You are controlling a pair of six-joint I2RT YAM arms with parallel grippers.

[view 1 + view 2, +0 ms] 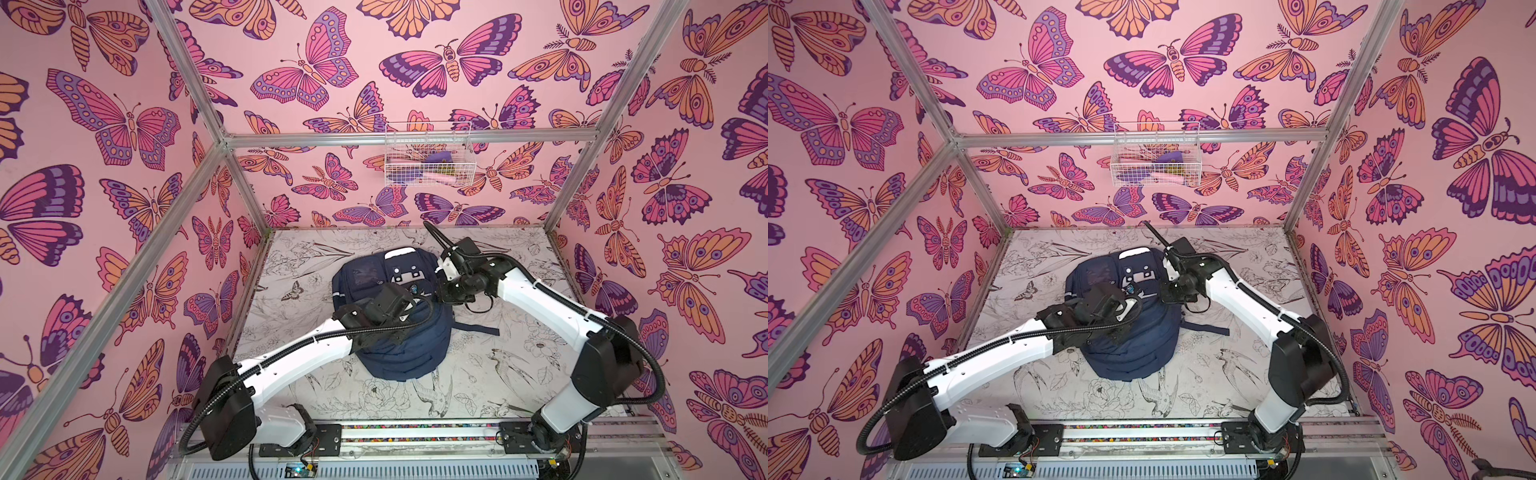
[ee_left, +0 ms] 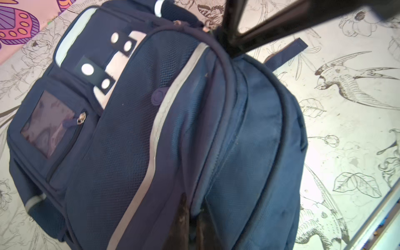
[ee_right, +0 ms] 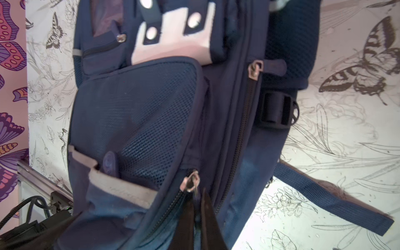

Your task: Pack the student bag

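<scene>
The student bag [image 1: 399, 353] [image 1: 1133, 353], navy with pale stripes and a white patch, lies on its back in the middle of the table. My left gripper [image 2: 193, 207] [image 1: 411, 311] is over the bag's middle, shut on a fold of fabric beside a zip seam. At the bag's right flank, my right gripper [image 3: 195, 197] [image 1: 442, 297] is shut on the pull of a metal zipper slider [image 3: 190, 183]. The zip behind the slider gapes a little. A second slider [image 3: 255, 69] sits on the neighbouring zip. In the left wrist view the right gripper [image 2: 227, 41] pinches at the bag's edge.
The table [image 1: 291, 270] has a floral line-drawing cover. A navy strap [image 1: 478, 330] trails from the bag to the right. A white wire basket [image 1: 428, 156] with pink and purple items hangs on the back wall. Butterfly-patterned walls close three sides.
</scene>
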